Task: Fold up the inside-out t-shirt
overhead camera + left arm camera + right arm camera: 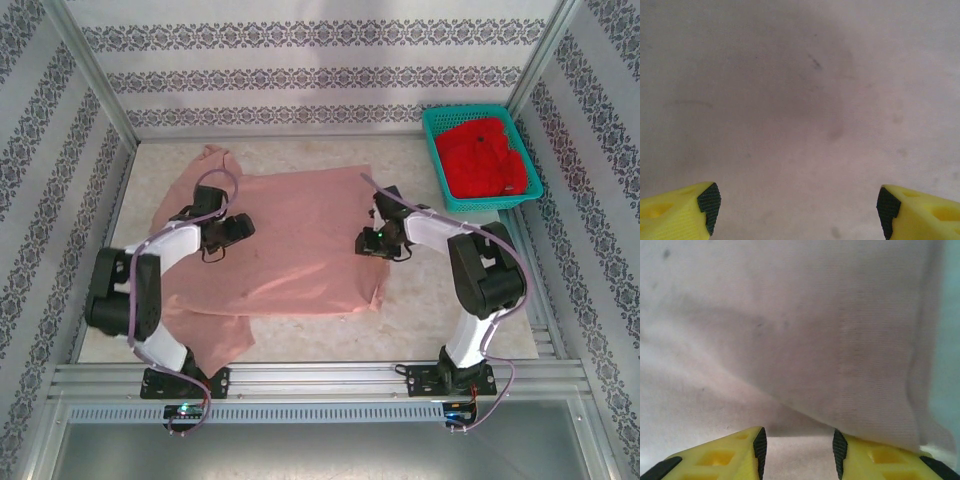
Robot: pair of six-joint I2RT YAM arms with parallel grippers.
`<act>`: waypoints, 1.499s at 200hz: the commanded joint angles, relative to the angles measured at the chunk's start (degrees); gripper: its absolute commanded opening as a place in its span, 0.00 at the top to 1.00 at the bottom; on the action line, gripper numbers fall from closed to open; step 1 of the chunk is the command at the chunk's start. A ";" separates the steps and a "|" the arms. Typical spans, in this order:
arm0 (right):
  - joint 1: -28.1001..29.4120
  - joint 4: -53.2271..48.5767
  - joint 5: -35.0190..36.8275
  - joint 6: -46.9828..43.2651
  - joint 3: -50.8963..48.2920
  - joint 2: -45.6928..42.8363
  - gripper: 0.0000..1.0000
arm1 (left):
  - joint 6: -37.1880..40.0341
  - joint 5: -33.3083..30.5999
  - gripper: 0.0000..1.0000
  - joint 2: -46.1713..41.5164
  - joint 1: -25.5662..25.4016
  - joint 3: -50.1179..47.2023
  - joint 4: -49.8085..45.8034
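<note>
The inside-out t-shirt [300, 250], dusty salmon-pink, lies spread across the middle of the table, with a sleeve at the back left and a flap hanging toward the near left. My left gripper [243, 228] hovers over its left half. In the left wrist view the left gripper [799, 207] is wide open above flat cloth [800, 100], nothing between its fingers. My right gripper [363, 243] is low over the shirt's right side. Its jaws [799, 450] stand partly apart, flat cloth showing in the gap. A raised fold of the shirt [850, 365] drapes over the right finger [875, 455].
A teal basket [440, 165] holding a bright red garment [485, 160] stands at the back right corner. Patterned walls close in the table on three sides. A metal rail [320, 375] runs along the near edge by the arm bases.
</note>
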 commanded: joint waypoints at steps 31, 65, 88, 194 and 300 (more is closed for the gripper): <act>-10.71 -1.90 -5.78 1.36 10.04 7.01 0.59 | 0.76 4.01 0.18 17.17 -3.14 15.73 3.93; -11.08 -9.28 3.27 -4.05 11.92 -0.24 0.55 | 1.92 3.53 0.18 21.81 -4.57 27.12 0.08; -9.21 -12.41 10.35 -5.22 1.70 -12.43 0.53 | 2.41 2.22 0.17 14.86 -4.68 24.37 -0.58; -1.52 -9.76 16.40 2.11 -12.12 -16.19 0.72 | -0.21 -6.75 0.17 -17.83 -27.00 -5.19 -16.89; -6.11 -9.90 14.07 -1.70 -13.24 -19.26 0.96 | 26.61 -3.12 0.29 5.57 -41.56 10.87 1.04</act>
